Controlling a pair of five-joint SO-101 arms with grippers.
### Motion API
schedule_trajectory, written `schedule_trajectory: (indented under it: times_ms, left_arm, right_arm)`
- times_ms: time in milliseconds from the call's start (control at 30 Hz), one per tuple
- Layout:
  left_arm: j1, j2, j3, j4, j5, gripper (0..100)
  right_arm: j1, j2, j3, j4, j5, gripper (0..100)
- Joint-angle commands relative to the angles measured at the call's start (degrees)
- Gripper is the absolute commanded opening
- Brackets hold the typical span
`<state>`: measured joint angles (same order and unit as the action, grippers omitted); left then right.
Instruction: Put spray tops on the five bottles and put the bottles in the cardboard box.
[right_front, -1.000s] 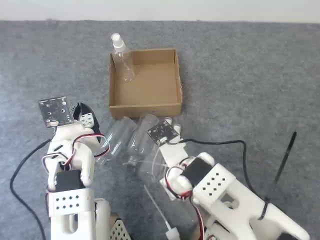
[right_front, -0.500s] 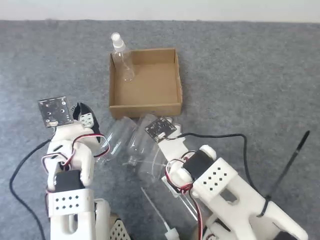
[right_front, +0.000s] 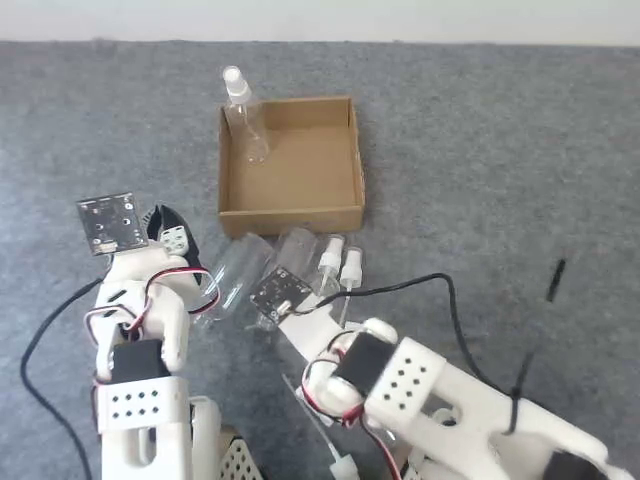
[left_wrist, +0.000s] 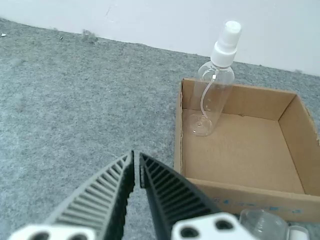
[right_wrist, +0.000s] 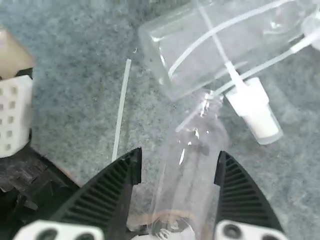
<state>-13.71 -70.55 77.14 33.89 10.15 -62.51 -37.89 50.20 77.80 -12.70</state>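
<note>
Right gripper (right_wrist: 177, 155): jaws were wide apart, straddling an uncapped bottle (right_wrist: 187, 167); contact could not be confirmed. A loose spray top (right_wrist: 257, 112) lay just beyond its fingertips. Left gripper (left_wrist: 136, 156): jaws were nearly closed, empty. The cardboard box (left_wrist: 260, 102) sat ahead of it, with one capped bottle (left_wrist: 215, 90) in the far corner.

Even, diffuse light from above brightens the grey carpet (right_front: 480, 150), which carries no hard-edged shadows. Soft shade lies inside the cardboard box (right_front: 290, 217) against its walls and as a thin band along its outer foot. Small highlights glint on the clear bottles (right_wrist: 220, 45). The white wall (left_wrist: 150, 20) is bright, without glare.
</note>
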Motion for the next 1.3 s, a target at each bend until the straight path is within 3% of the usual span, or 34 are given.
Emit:
schedule_trajectory:
  times_ms: [0,233,700,967,1267]
  left_arm:
    - [-0.2,-0.7,-1.2,-1.8,0.1,1]
    - [-0.2,-0.7,-1.1,-1.8,-1.6,1]
    - [-0.1,-0.7,-1.1,-1.8,-2.1,1]
    - [-0.1,-0.7,-1.0,-1.8,-2.2,1]
    - [-0.1,-0.7,-0.7,-3.0,-2.2,1]
  right_arm:
    - [-0.7,7.7,-3.8,-3.6,-0.7,20.9]
    - [-0.4,18.9,-4.0,-7.0,-0.7,20.6]
    - [3.7,19.6,-3.8,-6.5,-0.4,20.4]
    - [3.5,18.9,-4.1,-6.1,2.5,3.9]
    - [4.4,18.9,-12.7,5.0,3.2,2.9]
